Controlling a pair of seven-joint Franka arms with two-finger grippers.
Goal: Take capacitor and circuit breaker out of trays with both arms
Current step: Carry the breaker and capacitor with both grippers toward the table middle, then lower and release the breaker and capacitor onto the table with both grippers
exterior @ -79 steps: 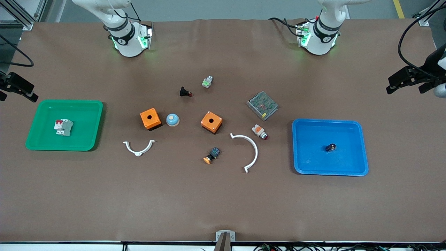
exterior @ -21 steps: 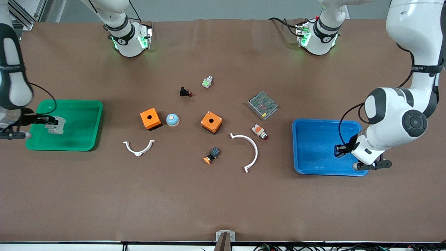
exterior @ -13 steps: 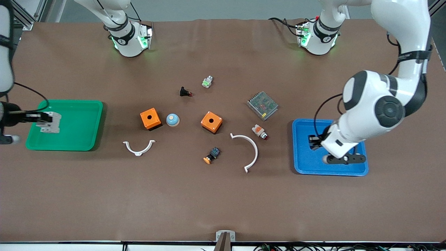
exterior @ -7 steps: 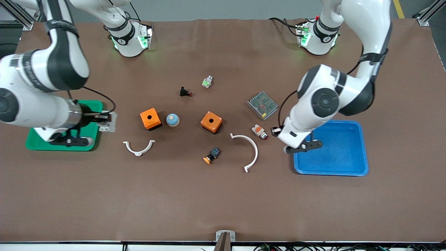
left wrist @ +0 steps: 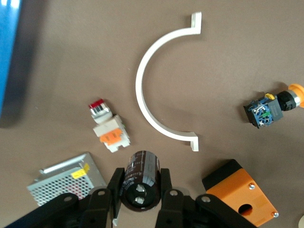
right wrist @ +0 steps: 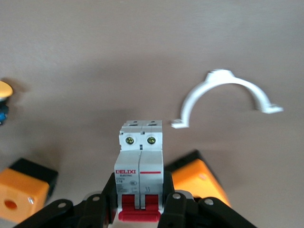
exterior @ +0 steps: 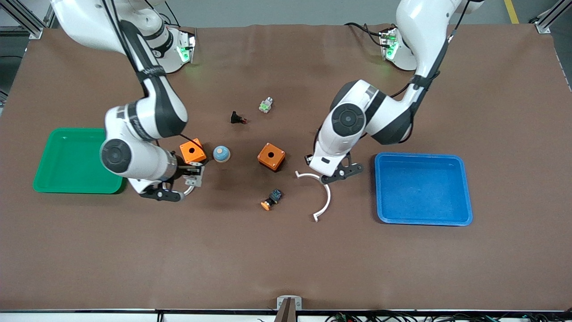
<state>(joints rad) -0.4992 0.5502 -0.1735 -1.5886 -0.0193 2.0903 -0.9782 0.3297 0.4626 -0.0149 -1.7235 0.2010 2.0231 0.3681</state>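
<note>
My left gripper (exterior: pixel 309 159) is shut on the capacitor (left wrist: pixel 142 164), a small black cylinder with a shiny end. It holds it over the table beside one end of the large white arc clip (exterior: pixel 325 197). My right gripper (exterior: pixel 195 175) is shut on the breaker (right wrist: pixel 141 152), a light-grey block with red levers. It holds it over the small white clip (right wrist: pixel 228 92), beside an orange box (exterior: pixel 192 150). In the front view the breaker (exterior: pixel 195 180) shows as a grey bit at the fingers.
A green tray (exterior: pixel 71 156) lies at the right arm's end and a blue tray (exterior: pixel 420 188) at the left arm's end. Between them lie a second orange box (exterior: pixel 271 156), a blue-white dome (exterior: pixel 221 153), a black-blue switch (exterior: pixel 271 199), a black button (exterior: pixel 237 118), an indicator lamp (left wrist: pixel 109 130) and a mesh power supply (left wrist: pixel 66 183).
Both arms have swung from the trays toward the middle of the table. The right gripper carried the breaker off the green tray, the left gripper carried the capacitor off the blue tray.
</note>
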